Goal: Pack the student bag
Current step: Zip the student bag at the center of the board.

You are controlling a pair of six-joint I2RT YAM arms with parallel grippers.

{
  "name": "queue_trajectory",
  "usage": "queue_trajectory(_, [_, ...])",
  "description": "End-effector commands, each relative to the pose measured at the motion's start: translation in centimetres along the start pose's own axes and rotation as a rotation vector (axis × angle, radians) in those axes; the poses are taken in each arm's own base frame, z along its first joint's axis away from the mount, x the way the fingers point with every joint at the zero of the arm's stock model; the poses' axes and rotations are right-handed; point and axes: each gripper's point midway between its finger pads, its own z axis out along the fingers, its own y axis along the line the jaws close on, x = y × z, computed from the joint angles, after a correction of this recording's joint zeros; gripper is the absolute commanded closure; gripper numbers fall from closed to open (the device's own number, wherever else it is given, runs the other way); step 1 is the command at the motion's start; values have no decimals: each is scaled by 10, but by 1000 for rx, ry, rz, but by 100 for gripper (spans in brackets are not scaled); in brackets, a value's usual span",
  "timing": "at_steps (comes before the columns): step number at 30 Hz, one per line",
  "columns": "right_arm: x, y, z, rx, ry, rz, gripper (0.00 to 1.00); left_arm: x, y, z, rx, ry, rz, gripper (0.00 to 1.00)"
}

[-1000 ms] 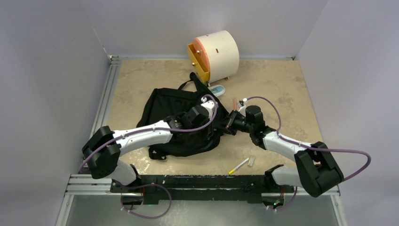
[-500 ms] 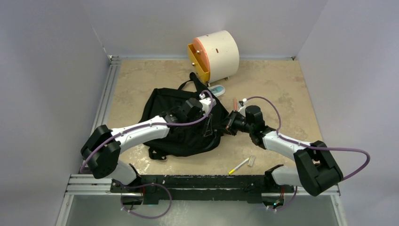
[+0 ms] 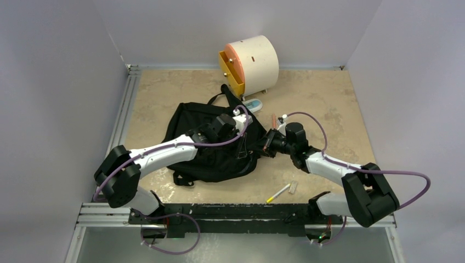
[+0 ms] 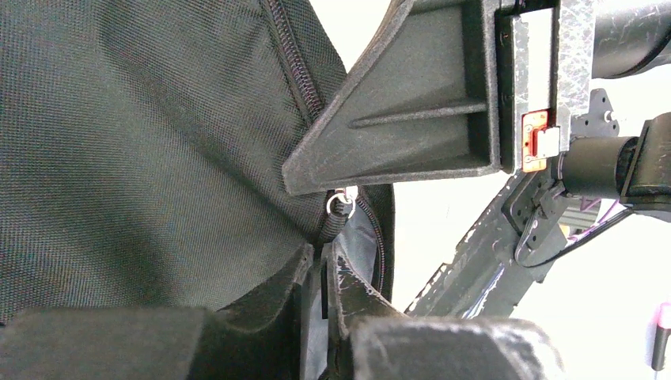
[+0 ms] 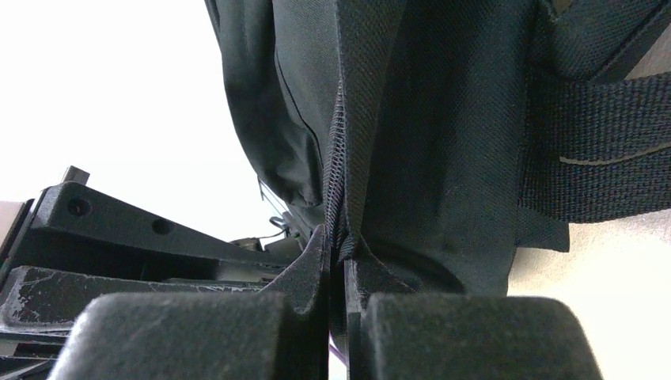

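Right fingers (image 5: 237, 332) are clamping the zip seam of the bag (image 5: 443, 119); left fingers (image 4: 265, 301) are pinching the zip pull (image 4: 335, 218) at the bag mouth, just beside the right ones.

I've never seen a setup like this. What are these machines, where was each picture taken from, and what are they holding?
Two robot arms are bolted to a table. The overhead picture looks down on both; the close-ups come from cameras on their wrists. A black backpack lies in the middle, a cream drawer box behind it, a pen near the front. The right gripper is pinched shut on the backpack's zipper edge. The left gripper sits nearly closed by the zipper pull; whether it grips I cannot tell.
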Motion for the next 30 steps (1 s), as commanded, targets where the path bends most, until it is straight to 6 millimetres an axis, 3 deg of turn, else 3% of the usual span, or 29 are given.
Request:
queue_trajectory(1, [-4, 14, 2, -30, 5, -41, 100, -24, -11, -3, 40, -62, 27, 94])
queue_trajectory(5, [-5, 15, 3, -30, 5, -42, 100, -23, -9, -3, 36, -61, 26, 100])
queue_trajectory(14, [-5, 14, 3, -26, 4, -44, 100, -17, -1, -6, 18, -50, 35, 100])
queue_trajectory(19, [-5, 14, 3, -27, 5, -47, 100, -12, -1, -7, 24, -40, 30, 77])
queue_trajectory(30, [-5, 13, 1, -24, 0, -46, 100, -3, -7, -17, 78, -52, 54, 60])
